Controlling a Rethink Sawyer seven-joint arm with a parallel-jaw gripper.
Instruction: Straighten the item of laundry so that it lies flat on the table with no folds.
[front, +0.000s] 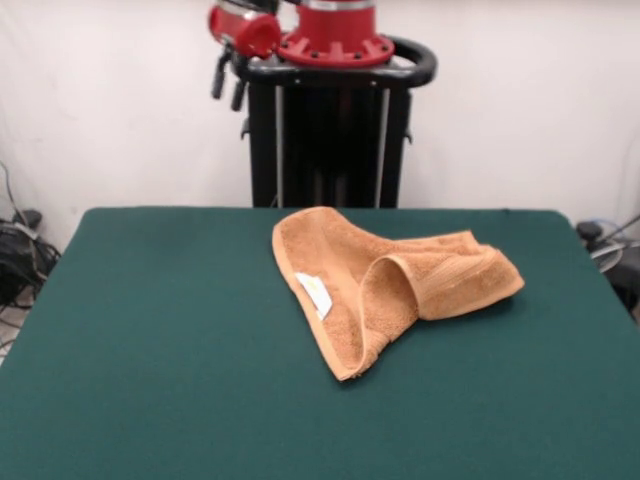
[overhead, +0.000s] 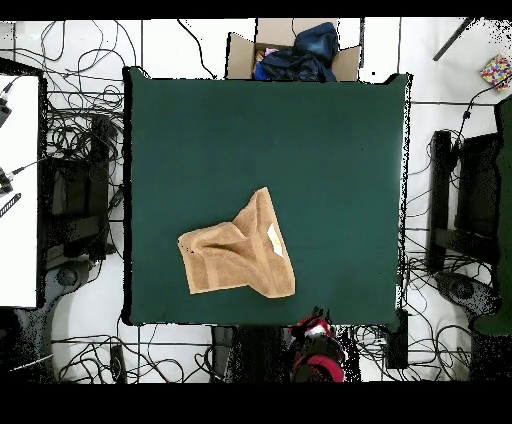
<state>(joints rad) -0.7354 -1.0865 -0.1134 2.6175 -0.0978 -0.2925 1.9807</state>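
Note:
The orange-tan towel (front: 390, 280) lies crumpled on the green table (front: 150, 380), right of the middle and towards the pedestal side. One part is folded over into a raised hump, and a corner points towards the camera. Its white tag (front: 315, 294) faces up. In the overhead view the towel (overhead: 235, 260) lies near the table's (overhead: 300, 140) bottom edge, with a flap pointing up and the tag (overhead: 275, 237) on its right. The arm's red upper part (front: 245, 30) shows above the pedestal; the gripper shows in both views.
The black pedestal (front: 330, 140) stands behind the table's far edge. In the overhead view a cardboard box with dark cloth (overhead: 290, 52) sits beyond the top edge. Several cables cover the floor around the table, and a white surface (overhead: 18, 190) lies at the left.

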